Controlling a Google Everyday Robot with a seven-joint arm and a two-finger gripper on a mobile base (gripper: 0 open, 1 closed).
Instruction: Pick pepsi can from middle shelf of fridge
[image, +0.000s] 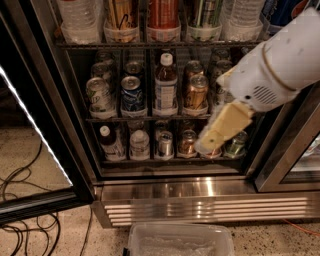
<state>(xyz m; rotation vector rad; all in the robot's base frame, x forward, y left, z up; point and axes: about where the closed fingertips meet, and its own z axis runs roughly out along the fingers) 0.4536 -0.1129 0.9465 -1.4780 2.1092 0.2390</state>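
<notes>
The fridge (200, 192) stands open in front of me, with a steel slatted base and dark wire racks. The pepsi can (132, 96), blue with a silver top, stands upright at the front of the middle shelf (150, 119), second from the left. My gripper (211, 141), cream-coloured on a white arm, hangs in front of the right half of the fridge. It points down and left, below and to the right of the pepsi can, and is well apart from it. The arm hides the cans at the right end of the middle shelf.
On the middle shelf a pale green-silver can (99, 95) stands left of the pepsi can; a bottle (165, 86) and a gold-brown can (196, 92) stand to its right. The open door (35, 135) is at the left, cables (20, 200) lie on the floor, and a clear plastic bin (180, 242) sits below.
</notes>
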